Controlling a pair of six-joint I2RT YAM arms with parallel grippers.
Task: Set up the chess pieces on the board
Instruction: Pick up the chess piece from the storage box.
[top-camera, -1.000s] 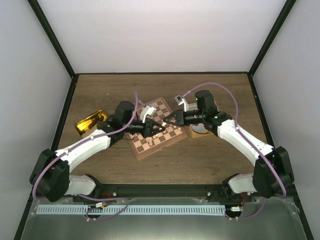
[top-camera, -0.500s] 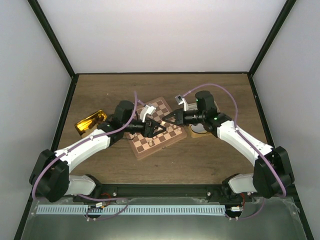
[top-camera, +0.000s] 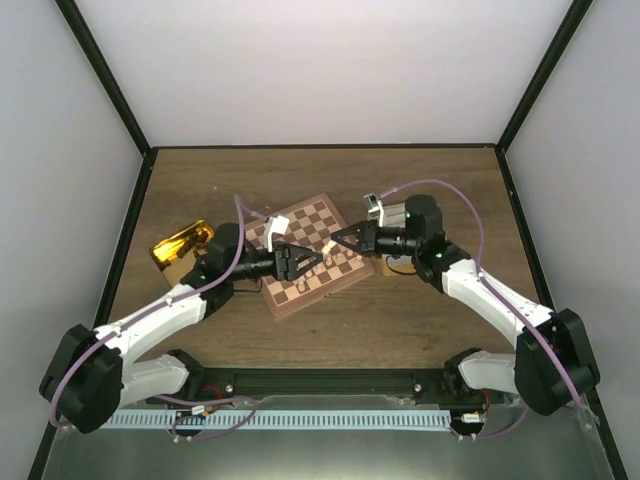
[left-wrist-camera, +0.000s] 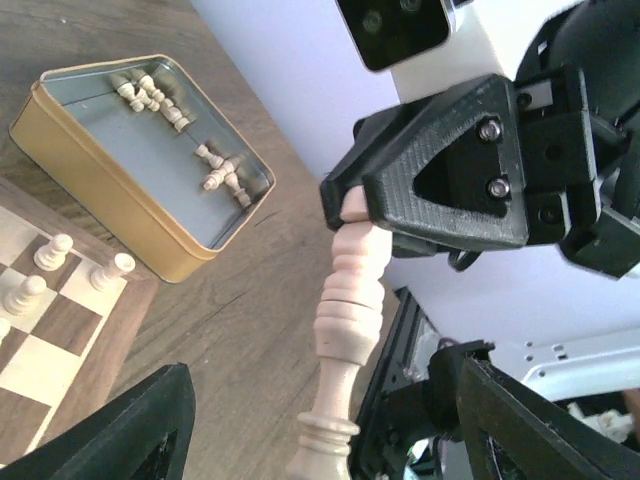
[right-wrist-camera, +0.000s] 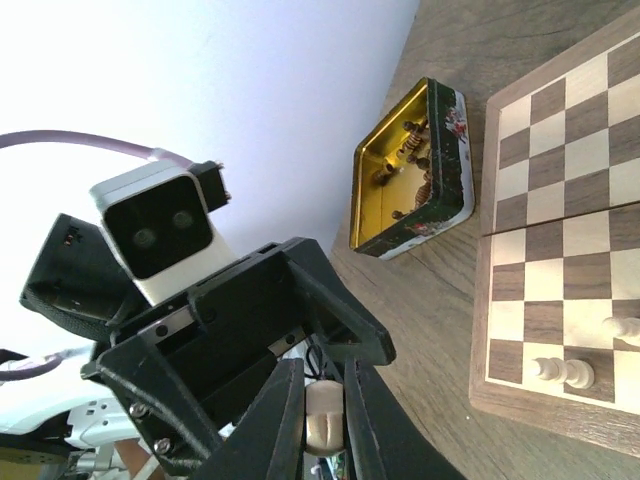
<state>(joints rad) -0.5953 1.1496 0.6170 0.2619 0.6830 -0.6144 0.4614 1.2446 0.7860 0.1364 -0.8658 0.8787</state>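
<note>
**Pale chess piece.** The pale chess piece (left-wrist-camera: 345, 320) is a tall turned piece, held in the air above the right part of the board (top-camera: 295, 290). It does not touch the board. It sits between the two grippers and is tilted, with its head toward the right gripper and its base toward the left gripper.

**Right gripper.** The right gripper (right-wrist-camera: 322, 385) is pinching the pale chess piece by its head. Both fingers are pressed against the piece.

**Left gripper.** The left gripper (top-camera: 310, 262) faces the right gripper from the left. Its fingers (left-wrist-camera: 150, 425) are spread wide, one on each side of the base of the piece, and there is a clear gap on both sides.

**Board.** The board lies flat near the middle of the surface (top-camera: 400, 320) and is turned at an angle to its edges. A few other pale chess pieces (left-wrist-camera: 50, 250) stand upright on squares along the front edge of the board. Most squares seen in the wrist views are bare.

**Tins.**
- The right tin (left-wrist-camera: 140, 160) is gold outside and has no lid. It lies on the surface just beside the right edge of the board. More pale pieces lie loose on their sides inside it.
- The left tin (right-wrist-camera: 415, 170) has a gold interior and lies on the surface to the left of the board, a little apart from it. Dark pieces lie loose inside it.
</note>
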